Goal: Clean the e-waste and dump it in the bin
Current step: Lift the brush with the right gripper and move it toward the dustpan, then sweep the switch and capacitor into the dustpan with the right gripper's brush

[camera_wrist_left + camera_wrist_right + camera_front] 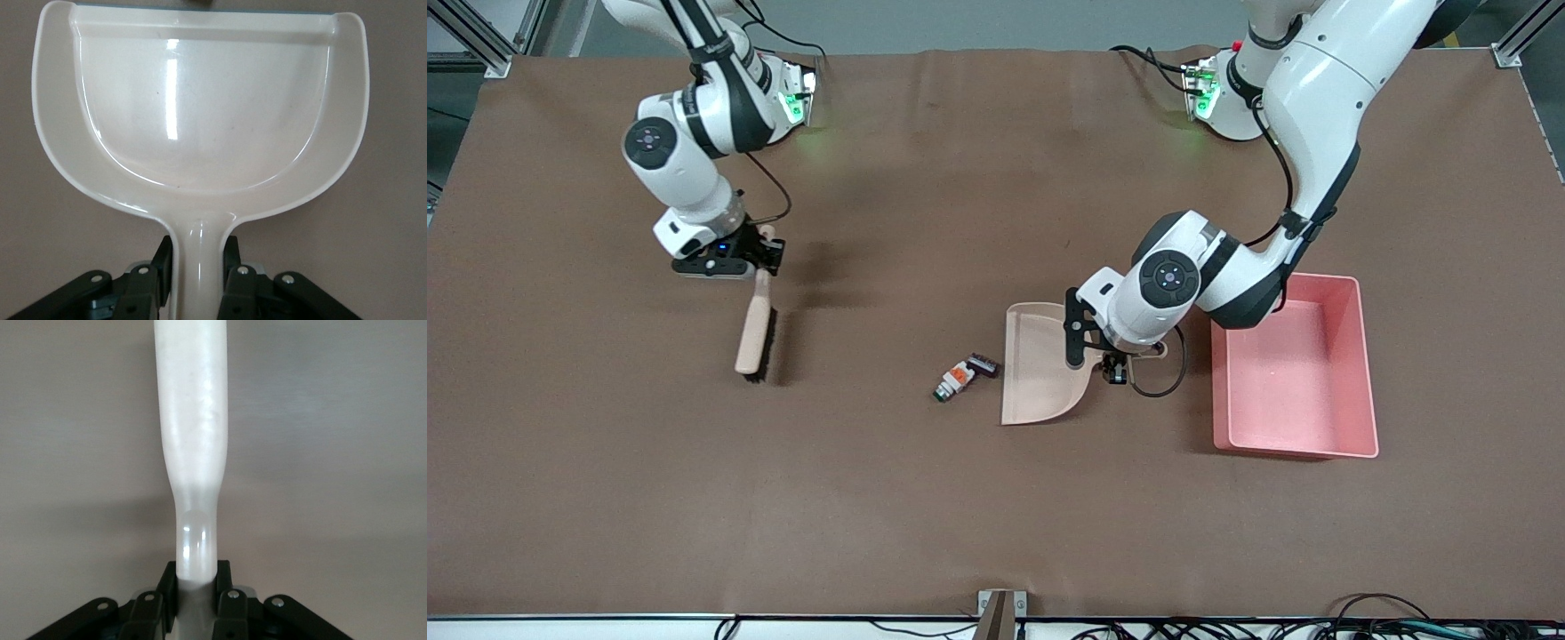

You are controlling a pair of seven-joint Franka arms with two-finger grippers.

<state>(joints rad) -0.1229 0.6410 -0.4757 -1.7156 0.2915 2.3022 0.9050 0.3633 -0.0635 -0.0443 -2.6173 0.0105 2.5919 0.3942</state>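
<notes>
My left pincer (pixel 1116 363) pinches the dustpan (pixel 1040 364) handle; my right pincer (pixel 763 253) pinches the brush (pixel 755 331). The e-waste (pixel 963 375) lies on the tabletop (pixel 925 507) just beside the dustpan's mouth; the bin (pixel 1362 356) sits toward the left arm's end.

Bare cloth (pixel 854 356) between brush (pixel 755 336), e-waste (pixel 964 375)

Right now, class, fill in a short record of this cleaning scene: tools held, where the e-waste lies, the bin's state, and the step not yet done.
left end effector: shut on the dustpan handle
right end effector: shut on the brush handle
e-waste: on the table, beside the dustpan's open edge, between it and the brush
bin: pink tub at the left arm's end, nothing seen inside
dustpan contents: none visible
step not yet done: sweeping the e-waste into the dustpan
</notes>
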